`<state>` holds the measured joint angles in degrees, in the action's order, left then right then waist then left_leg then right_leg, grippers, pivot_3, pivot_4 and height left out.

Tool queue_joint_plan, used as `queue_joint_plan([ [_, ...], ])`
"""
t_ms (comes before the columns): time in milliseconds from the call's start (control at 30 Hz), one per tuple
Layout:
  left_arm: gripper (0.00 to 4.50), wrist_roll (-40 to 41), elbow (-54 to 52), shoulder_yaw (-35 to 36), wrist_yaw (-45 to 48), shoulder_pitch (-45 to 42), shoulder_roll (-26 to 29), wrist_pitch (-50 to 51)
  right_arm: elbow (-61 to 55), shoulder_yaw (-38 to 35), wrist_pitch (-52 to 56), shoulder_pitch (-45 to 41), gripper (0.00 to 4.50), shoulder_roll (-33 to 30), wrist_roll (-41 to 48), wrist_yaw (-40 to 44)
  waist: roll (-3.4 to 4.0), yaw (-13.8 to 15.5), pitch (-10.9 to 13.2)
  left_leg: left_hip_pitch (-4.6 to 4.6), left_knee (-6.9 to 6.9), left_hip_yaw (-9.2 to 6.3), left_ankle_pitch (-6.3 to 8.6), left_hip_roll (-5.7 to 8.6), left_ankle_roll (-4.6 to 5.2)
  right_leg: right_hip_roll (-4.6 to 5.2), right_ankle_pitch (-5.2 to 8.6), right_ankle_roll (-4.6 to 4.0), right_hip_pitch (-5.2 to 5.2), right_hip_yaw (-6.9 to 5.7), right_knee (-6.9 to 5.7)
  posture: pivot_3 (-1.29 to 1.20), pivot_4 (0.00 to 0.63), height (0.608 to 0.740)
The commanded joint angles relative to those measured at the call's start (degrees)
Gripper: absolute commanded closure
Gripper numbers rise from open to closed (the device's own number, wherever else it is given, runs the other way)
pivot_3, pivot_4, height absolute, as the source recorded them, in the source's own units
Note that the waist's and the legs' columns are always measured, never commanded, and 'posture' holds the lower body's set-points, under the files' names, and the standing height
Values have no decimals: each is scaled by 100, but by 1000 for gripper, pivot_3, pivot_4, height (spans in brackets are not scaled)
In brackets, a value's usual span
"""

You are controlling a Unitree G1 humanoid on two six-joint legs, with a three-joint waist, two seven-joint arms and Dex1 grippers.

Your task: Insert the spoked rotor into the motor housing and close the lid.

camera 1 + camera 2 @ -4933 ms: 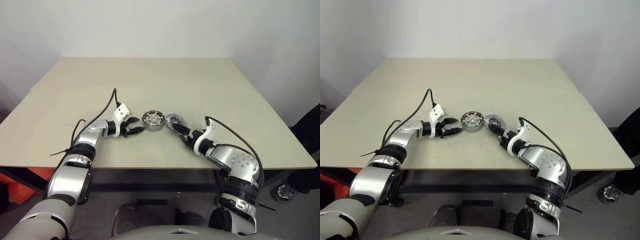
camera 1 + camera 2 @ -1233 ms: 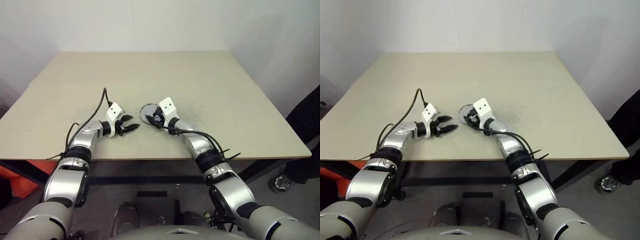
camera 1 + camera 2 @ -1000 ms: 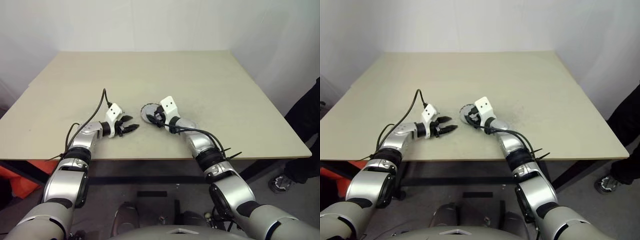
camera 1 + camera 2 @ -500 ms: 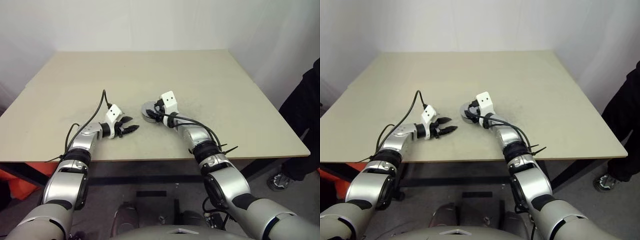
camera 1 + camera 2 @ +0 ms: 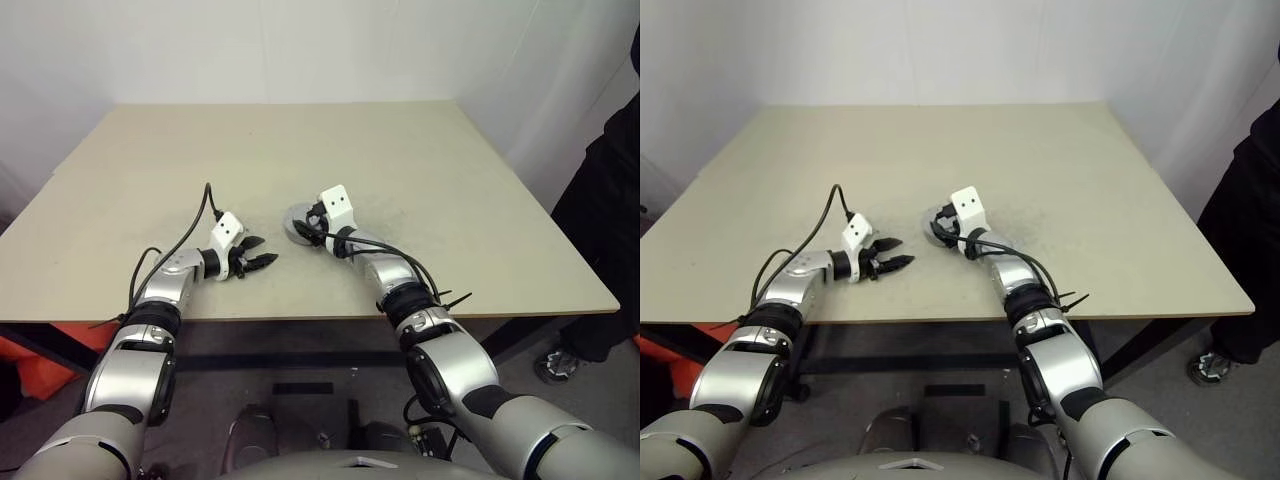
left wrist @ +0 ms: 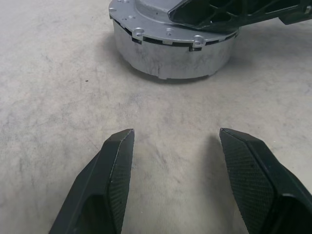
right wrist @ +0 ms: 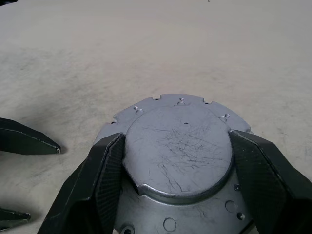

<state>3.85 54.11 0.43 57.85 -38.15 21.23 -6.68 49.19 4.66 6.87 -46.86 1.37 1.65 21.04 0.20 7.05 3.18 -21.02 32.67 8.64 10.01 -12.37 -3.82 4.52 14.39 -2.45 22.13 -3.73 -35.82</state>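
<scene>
The motor housing [image 6: 170,53] is a squat silver cylinder near the middle of the table [image 5: 420,160]. The lid [image 7: 178,146], a grey disc with a notched edge, lies flat on top of it. My right gripper [image 7: 176,136] reaches over the housing [image 5: 295,228] from the right, and its fingers [image 7: 105,185] press on either side of the lid's raised centre. My left gripper [image 6: 173,141] stands open and empty on the tabletop a short way left of the housing, pointing at it. The spoked rotor is hidden.
A person in dark clothes [image 5: 610,230] stands beyond the table's right edge, one shoe [image 5: 560,365] on the floor. Black cables [image 5: 185,245] trail from both wrists. Bare tabletop lies all around the housing.
Since the earliest frames my right gripper has carried the lid leftward onto the housing, covering its inside. Over the last second both grippers kept still, and the person at the right shifted.
</scene>
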Motion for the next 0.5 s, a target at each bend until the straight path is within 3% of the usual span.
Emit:
queue_joint_plan([
  [33, 1516, 73, -219, 30, -22, -41, 46, 8, 187, -87, 53, -92, 1551, -17, -8, -86, 0, 0, 0, 1, 0, 0, 0, 0, 0, 0, 0, 0, -1, 0, 0, 0, 0, 740],
  [500, 1516, 90, -334, 33, -35, 53, 45, 60, 481, -94, -276, -214, 1551, -9, -128, -154, 1, -4, 0, 7, 2, 2, -4, -7, -6, -2, -5, -10, -3, 0, -2, 0, 0, 740],
])
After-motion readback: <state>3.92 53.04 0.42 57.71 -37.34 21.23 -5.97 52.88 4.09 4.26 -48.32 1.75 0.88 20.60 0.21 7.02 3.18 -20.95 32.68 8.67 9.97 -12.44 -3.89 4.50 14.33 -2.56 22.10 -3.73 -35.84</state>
